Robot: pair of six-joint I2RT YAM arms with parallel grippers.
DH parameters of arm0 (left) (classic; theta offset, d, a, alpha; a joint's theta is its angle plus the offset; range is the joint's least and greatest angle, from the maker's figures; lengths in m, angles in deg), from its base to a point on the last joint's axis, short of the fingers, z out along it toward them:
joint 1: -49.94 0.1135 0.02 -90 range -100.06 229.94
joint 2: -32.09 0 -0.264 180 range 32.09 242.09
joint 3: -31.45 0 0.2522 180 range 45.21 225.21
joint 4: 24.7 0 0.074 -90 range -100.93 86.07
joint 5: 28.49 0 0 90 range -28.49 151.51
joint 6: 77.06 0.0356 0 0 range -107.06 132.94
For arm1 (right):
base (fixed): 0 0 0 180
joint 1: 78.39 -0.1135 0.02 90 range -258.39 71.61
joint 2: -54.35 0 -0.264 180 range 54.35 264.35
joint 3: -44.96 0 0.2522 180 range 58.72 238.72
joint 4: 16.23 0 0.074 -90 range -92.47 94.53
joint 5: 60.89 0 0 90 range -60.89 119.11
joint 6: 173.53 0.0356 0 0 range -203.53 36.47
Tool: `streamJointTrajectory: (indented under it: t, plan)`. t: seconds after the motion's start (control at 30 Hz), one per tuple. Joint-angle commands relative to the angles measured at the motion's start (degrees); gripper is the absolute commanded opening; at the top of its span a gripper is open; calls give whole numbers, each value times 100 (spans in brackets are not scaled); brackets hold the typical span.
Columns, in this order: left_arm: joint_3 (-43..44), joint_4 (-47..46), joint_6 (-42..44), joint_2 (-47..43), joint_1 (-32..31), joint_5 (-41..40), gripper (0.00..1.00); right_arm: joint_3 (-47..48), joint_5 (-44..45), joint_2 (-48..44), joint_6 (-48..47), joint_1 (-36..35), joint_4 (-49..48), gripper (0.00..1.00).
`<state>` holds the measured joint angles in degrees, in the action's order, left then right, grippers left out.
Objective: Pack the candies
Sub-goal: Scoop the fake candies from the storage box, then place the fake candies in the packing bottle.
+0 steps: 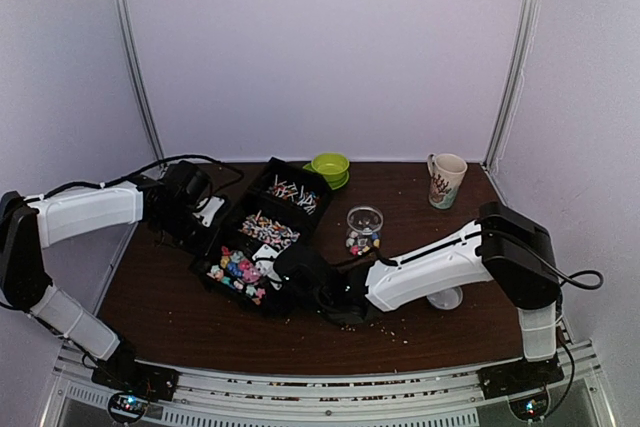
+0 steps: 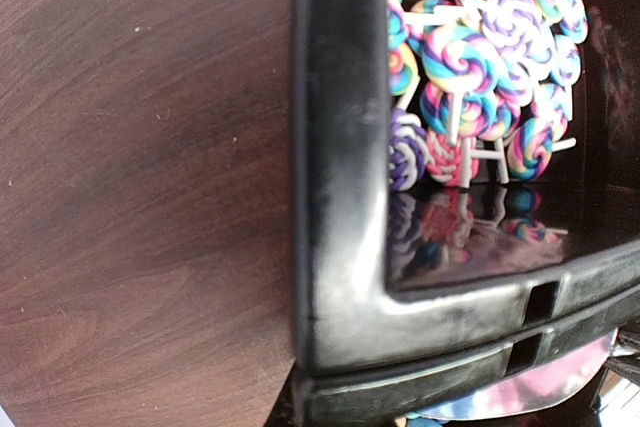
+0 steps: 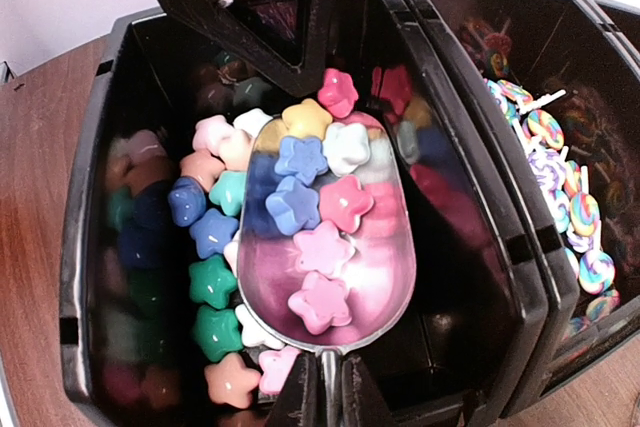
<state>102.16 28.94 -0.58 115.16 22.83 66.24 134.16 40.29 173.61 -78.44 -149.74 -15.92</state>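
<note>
A black three-part tray (image 1: 205, 277) holds the candies. Pastel star-shaped candies (image 1: 238, 269) fill its near compartment (image 3: 80, 247). My right gripper (image 1: 292, 265) reaches into that compartment, shut on the handle of a metal scoop (image 3: 365, 282). In the right wrist view the gripper (image 3: 323, 397) holds the scoop level, with several pink, blue, white and yellow star candies (image 3: 322, 247) in it. My left gripper (image 1: 207, 215) is at the tray's left side. In the left wrist view the gripper (image 2: 300, 412) sits at the tray's rim (image 2: 340, 247), apparently clamped on it.
Swirled lollipops (image 2: 470, 67) lie in the middle compartment. A clear jar (image 1: 364, 230) with a few candies stands right of the tray. A green bowl (image 1: 330, 167) and a patterned mug (image 1: 446, 179) stand at the back. A white round object (image 1: 447, 297) lies under my right arm.
</note>
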Motion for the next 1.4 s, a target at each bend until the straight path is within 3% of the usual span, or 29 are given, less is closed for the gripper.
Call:
streamJointTrajectory:
  t: [0.0, 0.57, 1.37]
  plan:
    - [185, -933, -116, -442, 182, 607, 0, -374, 408, -69, 76, 143, 275, 0]
    - [197, -877, -160, -226, 295, 643, 0, -1333, 307, -755, -104, 123, -973, 0]
    - [216, -850, -149, -107, 300, 764, 0, -2414, 1308, -2164, -813, 98, -2585, 0]
